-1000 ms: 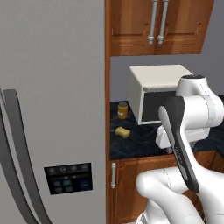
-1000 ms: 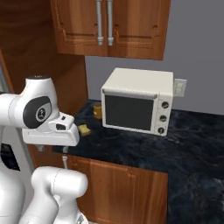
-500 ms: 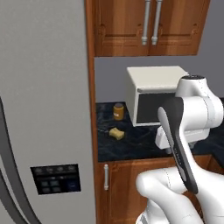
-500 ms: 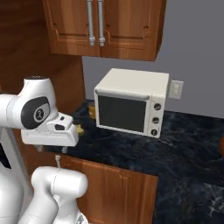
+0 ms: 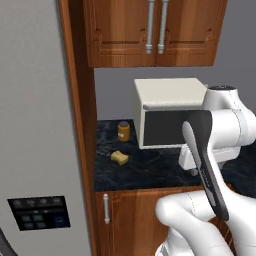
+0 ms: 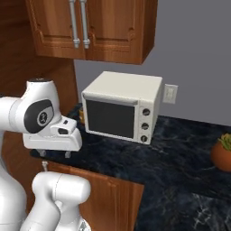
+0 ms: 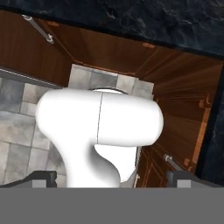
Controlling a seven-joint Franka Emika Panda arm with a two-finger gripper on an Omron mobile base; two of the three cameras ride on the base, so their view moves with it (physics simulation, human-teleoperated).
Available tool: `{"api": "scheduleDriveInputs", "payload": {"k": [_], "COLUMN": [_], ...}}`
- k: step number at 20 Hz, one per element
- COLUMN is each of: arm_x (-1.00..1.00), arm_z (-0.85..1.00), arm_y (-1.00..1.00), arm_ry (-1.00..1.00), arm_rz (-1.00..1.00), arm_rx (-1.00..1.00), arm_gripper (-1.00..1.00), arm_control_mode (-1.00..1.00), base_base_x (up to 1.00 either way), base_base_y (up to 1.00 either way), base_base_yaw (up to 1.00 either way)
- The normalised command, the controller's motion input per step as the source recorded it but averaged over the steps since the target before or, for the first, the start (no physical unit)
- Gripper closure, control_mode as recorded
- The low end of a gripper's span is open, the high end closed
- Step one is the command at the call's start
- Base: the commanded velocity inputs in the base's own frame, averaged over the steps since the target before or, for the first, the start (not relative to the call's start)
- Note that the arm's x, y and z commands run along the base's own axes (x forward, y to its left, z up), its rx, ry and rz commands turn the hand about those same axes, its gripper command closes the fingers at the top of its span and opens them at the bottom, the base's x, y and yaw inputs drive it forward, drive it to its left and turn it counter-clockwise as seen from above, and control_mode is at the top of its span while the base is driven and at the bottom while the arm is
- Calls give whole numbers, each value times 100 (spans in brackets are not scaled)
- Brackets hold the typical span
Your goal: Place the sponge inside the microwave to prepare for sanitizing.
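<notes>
Even, soft rendered light in all three views, no strong glare.

The light is flat and comes mostly from above: the cream-white box appliance (image 6: 122, 106) has a bright top and a darker front. Under the wall cabinets (image 5: 155, 32) lies a soft shadow. The edges look a little soft, without motion blur or bending at the borders.

Sponge (image 5: 119, 157): small yellowish-tan block, lying flat on the dark marbled counter, left of centre in the left base view, slightly skewed to the counter edge. Sits just in front of a small amber jar, apart from it, and well left of the cream-white box appliance. Untouched, nothing on or against it. Too small to make out surface texture.
</notes>
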Motion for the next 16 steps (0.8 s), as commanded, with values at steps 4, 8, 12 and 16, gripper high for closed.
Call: {"api": "scheduleDriveInputs", "payload": {"k": [4, 8, 12, 16], "arm_x": [0, 0, 0, 0], "arm_z": [0, 0, 0, 0], "arm_y": [0, 0, 0, 0], "arm_ry": [0, 0, 0, 0], "arm_rz": [0, 0, 0, 0], "arm_rx": [0, 0, 0, 0], "arm_gripper": [-100, -100, -100, -100], "arm_control_mode": [100, 100, 100, 100], "base_base_x": [31, 43, 51, 26], "base_base_y": [0, 0, 0, 0], "base_base_yaw": [11, 13, 7, 3]}}
